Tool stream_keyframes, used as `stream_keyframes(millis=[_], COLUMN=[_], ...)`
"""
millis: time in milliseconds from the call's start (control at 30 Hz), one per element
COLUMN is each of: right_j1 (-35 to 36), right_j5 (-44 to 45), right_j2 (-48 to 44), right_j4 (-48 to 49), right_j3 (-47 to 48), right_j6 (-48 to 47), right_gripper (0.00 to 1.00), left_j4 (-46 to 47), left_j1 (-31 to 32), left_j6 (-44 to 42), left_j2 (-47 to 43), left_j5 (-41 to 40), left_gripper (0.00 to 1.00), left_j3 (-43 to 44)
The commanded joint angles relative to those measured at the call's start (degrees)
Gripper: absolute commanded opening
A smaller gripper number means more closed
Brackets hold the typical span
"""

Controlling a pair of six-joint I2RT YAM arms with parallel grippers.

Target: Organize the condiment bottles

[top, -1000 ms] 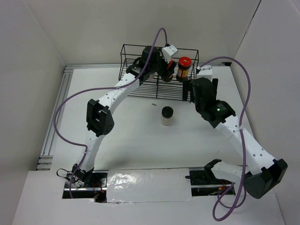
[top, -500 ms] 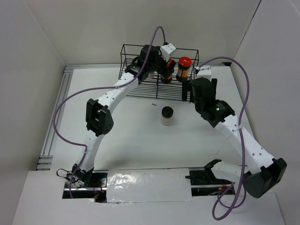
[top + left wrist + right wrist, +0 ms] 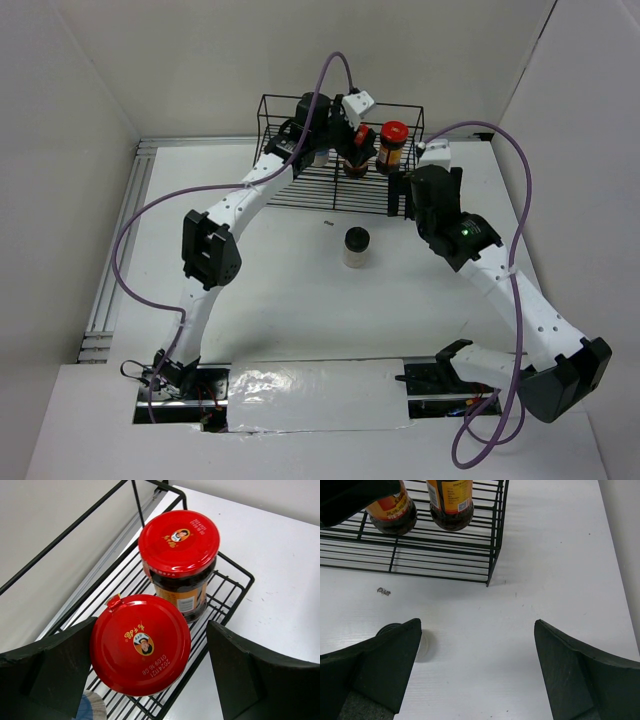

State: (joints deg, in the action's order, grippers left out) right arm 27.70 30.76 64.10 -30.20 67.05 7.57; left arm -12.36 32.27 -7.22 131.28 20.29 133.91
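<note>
Two dark brown jars with red lids stand side by side in the black wire rack (image 3: 235, 587). In the left wrist view the nearer jar (image 3: 140, 642) lies between the fingers of my left gripper (image 3: 150, 672), which is open above it and holds nothing. The farther jar (image 3: 179, 542) shows its yellow label. A blue-labelled bottle (image 3: 92, 707) peeks in at the bottom edge. A white black-capped bottle (image 3: 356, 246) stands on the table in front of the rack. My right gripper (image 3: 477, 665) is open over bare table, with that bottle (image 3: 426, 645) just behind its left finger.
The rack (image 3: 340, 150) stands at the back middle of the white table, with tall wire walls. From above, my right gripper (image 3: 399, 193) hangs near the rack's front right corner. A small dark speck (image 3: 383, 591) lies on the table.
My left gripper has opened and let go of the nearer red-lidded jar, which now stands in the rack beside the other jar. The right arm has not moved.
</note>
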Motion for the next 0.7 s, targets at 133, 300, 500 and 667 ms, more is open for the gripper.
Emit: stream_keyframes(millis=[133, 300, 500, 667], right_j1=[-0.72, -2.04, -2.48, -2.48], right_j5=[-1.06, -2.46, -4.84, -3.52], right_j2=[-0.99, -1.08, -2.22, -5.47], right_j4=[1.19, 1.1, 0.32, -1.97], right_j3=[-0.6, -1.3, -0.08, 0.81], right_j6=[-0.1, 0.77, 0.86, 0.78], right_gripper=[1.0, 1.0, 1.0, 1.0], left_j4=[-0.56, -1.7, 3.12, 1.38], left_j1=[1.21, 2.18, 2.45, 1.74], left_j6=[0.19, -2.18, -9.02, -9.65], left_j2=[-5.85, -8.76, -8.24, -6.31], left_j5=[4.75, 5.29, -1.83, -3.5], left_gripper=[0.99, 0.99, 0.99, 0.99], left_j3=[3.46, 3.03, -2.07, -5.5])
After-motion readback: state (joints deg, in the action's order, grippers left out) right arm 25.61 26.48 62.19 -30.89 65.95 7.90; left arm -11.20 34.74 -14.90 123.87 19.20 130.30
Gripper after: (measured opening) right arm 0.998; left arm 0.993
